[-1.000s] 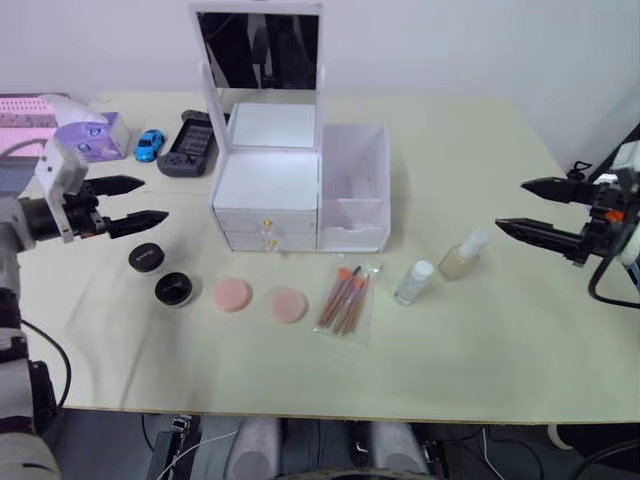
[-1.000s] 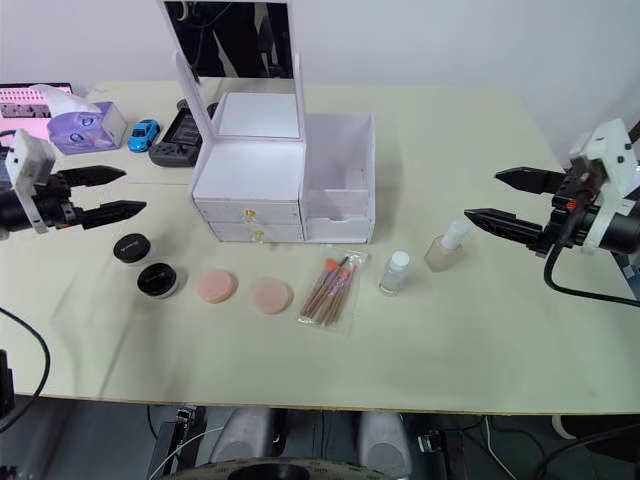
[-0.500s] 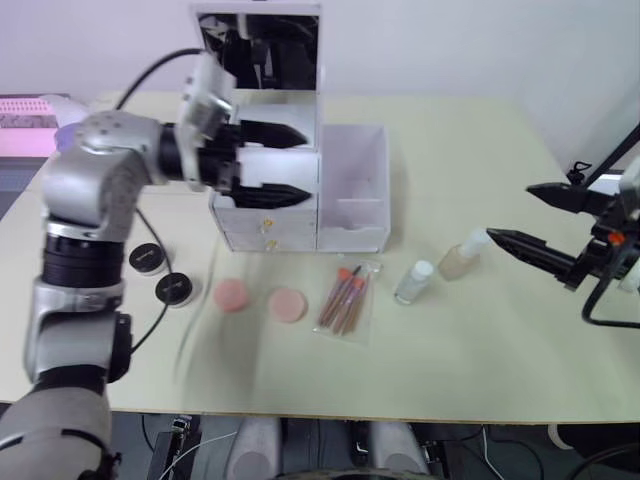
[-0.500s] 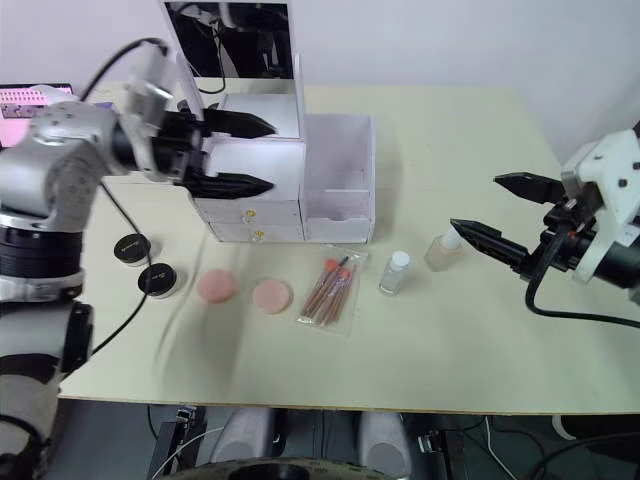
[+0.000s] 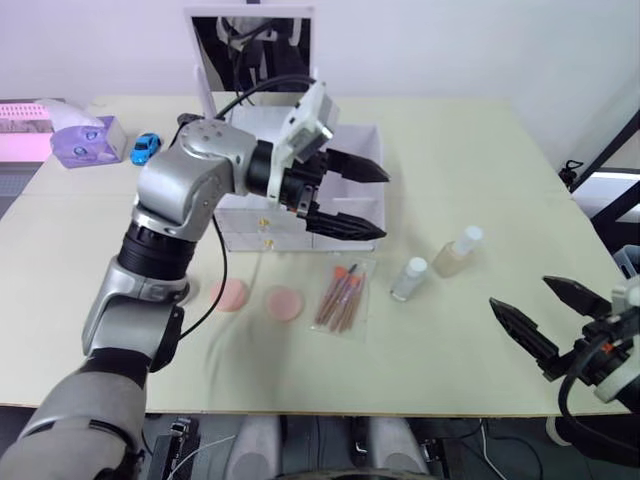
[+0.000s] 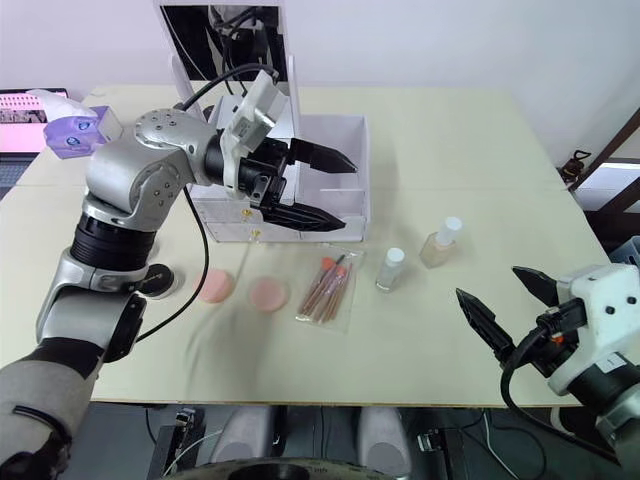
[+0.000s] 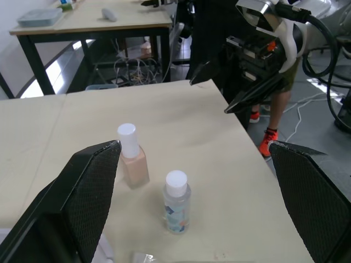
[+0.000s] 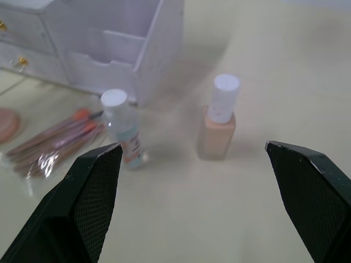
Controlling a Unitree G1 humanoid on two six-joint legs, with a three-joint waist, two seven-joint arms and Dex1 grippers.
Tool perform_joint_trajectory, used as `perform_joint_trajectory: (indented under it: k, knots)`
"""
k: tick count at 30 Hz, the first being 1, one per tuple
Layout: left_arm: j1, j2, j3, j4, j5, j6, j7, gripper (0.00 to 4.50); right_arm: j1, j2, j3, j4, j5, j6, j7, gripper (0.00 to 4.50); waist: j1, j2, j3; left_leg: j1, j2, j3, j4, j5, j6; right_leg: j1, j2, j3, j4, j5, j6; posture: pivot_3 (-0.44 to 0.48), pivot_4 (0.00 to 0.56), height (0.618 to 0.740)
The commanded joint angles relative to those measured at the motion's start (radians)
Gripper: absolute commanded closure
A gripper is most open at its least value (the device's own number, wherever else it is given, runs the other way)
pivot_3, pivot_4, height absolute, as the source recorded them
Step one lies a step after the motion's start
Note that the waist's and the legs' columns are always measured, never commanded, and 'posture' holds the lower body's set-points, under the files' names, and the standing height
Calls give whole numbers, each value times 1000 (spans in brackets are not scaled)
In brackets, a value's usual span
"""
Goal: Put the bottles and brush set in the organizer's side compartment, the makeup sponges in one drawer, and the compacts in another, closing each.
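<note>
Two bottles: I counted the clear bottle (image 5: 411,279) and the beige bottle (image 5: 458,252) upright on the worktop (image 5: 470,150), just beside each other, right of the organizer (image 5: 300,195).
One brush set: its pouch (image 5: 343,300) lay flat in front of the side compartment (image 5: 352,200).
Two makeup sponges: I saw both (image 5: 229,294) (image 5: 282,303) flat before the drawers.
Compacts: I saw one dark disc (image 6: 158,281) partly behind my left arm; I could not count more.
Left end effector (image 5: 365,200): fingers spread, holding nothing, hovering over the side compartment.
Right end effector (image 5: 548,315): fingers spread, holding nothing, near the front edge, apart from the bottles.
Risk, bottles: I judged a sideways approach could tip either one, both being narrow and close together.
Risk, organizer: I judged the left arm, so close over it, could knock the mirror (image 5: 252,50).
</note>
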Motion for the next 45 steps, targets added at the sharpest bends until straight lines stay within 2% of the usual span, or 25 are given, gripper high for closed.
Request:
perform_joint_trajectory:
  k: [1,6,12,24,29,32,37,38,45]
  knots:
    - [29,11,44,2,19,-93,8,0,-67,-17,109,47,-101,-44,-69,73,-2,0,0,0,0,0,0,0,0,0,0,0,0,0,0,0,150,739]
    - [104,35,91,-85,-22,-67,44,0,-207,-18,274,154,-190,-63,-114,73,-1,1,-1,-1,0,0,-1,0,0,-3,2,2,0,3,-5,0,150,739]
    - [163,57,128,-173,-47,-27,118,0,-334,-27,416,311,-308,-121,-83,73,2,1,-1,-5,0,0,-2,0,0,-5,2,3,-1,2,-3,0,150,739]
    - [205,107,135,-258,-104,58,157,0,-486,-9,564,479,-434,-197,-13,73,-2,1,-1,-4,0,0,-1,0,0,-5,3,5,1,2,-4,0,150,739]
    - [258,176,112,-292,-111,98,133,0,-506,-2,580,501,-458,-209,3,73,-1,1,-1,-4,0,0,-2,0,0,-5,3,5,0,2,-4,0,150,739]
    - [269,197,98,-289,-83,85,144,0,-507,13,586,529,-480,-223,7,922,2,1,-1,-4,0,0,-2,0,0,-6,3,5,1,2,-4,0,150,739]
    - [265,199,99,-287,-86,89,151,0,-511,29,599,589,-518,-271,28,3463,0,1,-1,-4,-1,0,-1,0,0,-5,3,5,0,2,-4,0,150,739]
    - [265,200,98,-287,-87,88,152,0,-509,32,603,601,-526,-283,33,3730,0,1,-1,-4,0,0,-1,0,0,-5,3,5,1,2,-4,0,150,739]
    - [261,200,98,-269,-78,72,155,0,-495,45,587,604,-533,-339,66,3726,0,1,-1,-4,0,0,-1,0,0,-5,4,6,1,2,-4,0,150,739]
